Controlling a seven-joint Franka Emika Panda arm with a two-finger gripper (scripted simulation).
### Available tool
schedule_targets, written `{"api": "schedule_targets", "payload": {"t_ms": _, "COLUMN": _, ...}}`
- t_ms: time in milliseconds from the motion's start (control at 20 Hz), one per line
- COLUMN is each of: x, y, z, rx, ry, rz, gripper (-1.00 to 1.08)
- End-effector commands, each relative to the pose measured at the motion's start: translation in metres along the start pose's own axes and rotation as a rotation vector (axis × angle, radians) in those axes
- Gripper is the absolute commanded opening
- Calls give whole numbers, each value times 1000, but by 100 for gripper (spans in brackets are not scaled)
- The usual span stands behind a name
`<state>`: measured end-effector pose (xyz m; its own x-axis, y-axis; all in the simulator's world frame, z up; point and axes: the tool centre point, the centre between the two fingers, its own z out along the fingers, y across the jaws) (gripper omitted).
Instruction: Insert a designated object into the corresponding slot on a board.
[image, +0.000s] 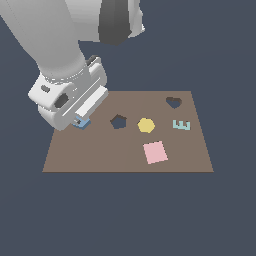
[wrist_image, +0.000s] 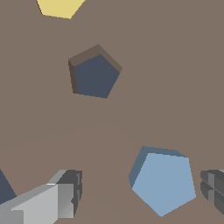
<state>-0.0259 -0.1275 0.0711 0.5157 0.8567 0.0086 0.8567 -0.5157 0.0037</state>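
Exterior view, from its left: the white arm comes down from the upper left and the hand (image: 80, 121) sits low over the far-left part of the board (image: 100, 157), a flat brown rectangle. A corner of the light-blue pentagon block (image: 82, 123) shows just under the hand; the rest of it is hidden by the wrist body. Wrist view: the block (wrist_image: 164, 181) lies flat on the board (wrist_image: 175, 87) between the two fingertips (wrist_image: 70, 192), one pad on each side. A gap of bare board shows between the nearer pad and the block; the far pad is cut by the frame edge and sits just beside the block, contact not clear. Hand spread, not clenched on anything. Next toward the exterior view's right: the pentagon slot (image: 118, 121), a dark cut-out, near the block but apart from it; in the wrist view the slot (wrist_image: 94, 74) is vacant. Then the yellow hexagon (image: 146, 125) just beside the slot, the pink square (image: 155, 152) nearer the camera, the dark heart-shaped hole (image: 173, 102) toward the far edge, and the pale green letter E (image: 181, 125) furthest right.
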Motion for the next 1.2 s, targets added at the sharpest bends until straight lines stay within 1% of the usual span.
{"api": "schedule_targets", "payload": {"t_ms": 0, "x": -5, "y": 6, "z": 6, "rx": 1, "ry": -2, "rz": -52, "gripper": 100}}
{"api": "schedule_targets", "payload": {"t_ms": 250, "x": -12, "y": 15, "z": 14, "rx": 3, "ry": -5, "rz": -128, "gripper": 100}}
{"api": "schedule_targets", "payload": {"t_ms": 500, "x": -16, "y": 21, "z": 19, "rx": 4, "ry": -7, "rz": -174, "gripper": 100}}
{"api": "schedule_targets", "payload": {"t_ms": 900, "x": -17, "y": 23, "z": 22, "rx": 5, "ry": -8, "rz": -185, "gripper": 100}}
{"api": "schedule_targets", "payload": {"t_ms": 1150, "x": -16, "y": 23, "z": 36, "rx": 5, "ry": -8, "rz": -189, "gripper": 100}}
